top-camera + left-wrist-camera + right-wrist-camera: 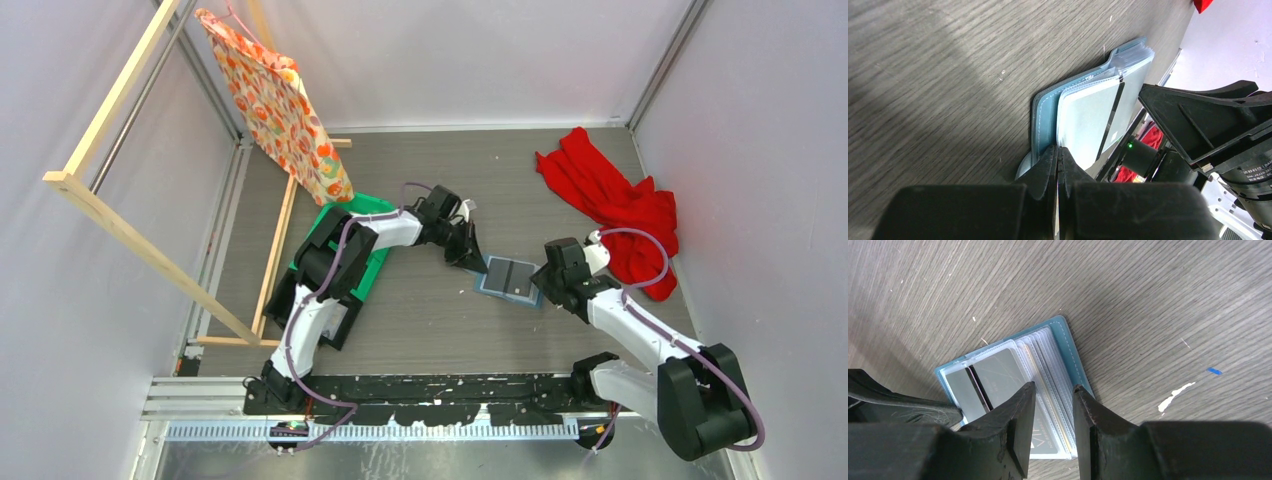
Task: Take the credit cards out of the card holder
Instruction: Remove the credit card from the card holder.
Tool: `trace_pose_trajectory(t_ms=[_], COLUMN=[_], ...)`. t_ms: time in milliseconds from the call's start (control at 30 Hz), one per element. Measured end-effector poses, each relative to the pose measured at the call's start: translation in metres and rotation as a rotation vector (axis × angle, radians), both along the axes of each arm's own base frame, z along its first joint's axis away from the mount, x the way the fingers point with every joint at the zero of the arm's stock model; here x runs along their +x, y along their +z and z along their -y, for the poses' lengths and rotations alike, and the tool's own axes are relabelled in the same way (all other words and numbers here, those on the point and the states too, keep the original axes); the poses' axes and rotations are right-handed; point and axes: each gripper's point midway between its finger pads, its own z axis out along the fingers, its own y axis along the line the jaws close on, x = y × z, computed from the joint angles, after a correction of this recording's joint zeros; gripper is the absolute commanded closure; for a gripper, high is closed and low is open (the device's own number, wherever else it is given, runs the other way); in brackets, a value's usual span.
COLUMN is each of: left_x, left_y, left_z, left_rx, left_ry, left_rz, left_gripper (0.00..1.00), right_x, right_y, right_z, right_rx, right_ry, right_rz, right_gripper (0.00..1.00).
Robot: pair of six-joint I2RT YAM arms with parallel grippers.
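Note:
The blue-teal card holder (510,280) lies open on the dark wood table between both arms. My left gripper (472,258) is shut, its tips (1058,150) pressed at the holder's (1045,112) near edge, where the blue cover meets the clear sleeves. A pale card with a dark stripe (1088,115) shows in the top sleeve. My right gripper (545,285) is over the holder's other half, jaws part open (1053,392) and straddling the stack of sleeves. A grey card (993,375) sits in its sleeve by the holder's blue rim (1073,350).
A red cloth (610,200) lies at the back right. A green bin (370,215) sits under the left arm. A patterned orange bag (280,100) hangs on a wooden frame (120,230) at the left. White walls enclose the table.

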Motion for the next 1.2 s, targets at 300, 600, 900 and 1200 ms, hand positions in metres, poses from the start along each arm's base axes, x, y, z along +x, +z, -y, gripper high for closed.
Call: trace_pose_trajectory(t_ms=[300,600,900,1200], left_x=[-0.003,-0.011,-0.015,-0.016], left_y=[0.000,-0.001,-0.003,-0.004], left_z=[0.006,0.019,0.039,0.041], left_rx=[0.006,0.004,-0.020,-0.033], left_ry=[-0.008,-0.030,-0.083,-0.094], left_rz=[0.006,0.014,0.004,-0.007], left_gripper=[1.00,0.99,0.99,0.99], right_x=[0.001,0.001,-0.012,-0.013], right_y=[0.000,0.000,0.021,0.037], right_z=[-0.001,0.003,0.010,0.008], right_rx=[0.016,0.008,0.000,0.033], right_ry=[-0.005,-0.015,-0.018,0.001], right_rz=[0.015,0.024,0.073,0.172], right_gripper=[0.61,0.57,0.50,0.47])
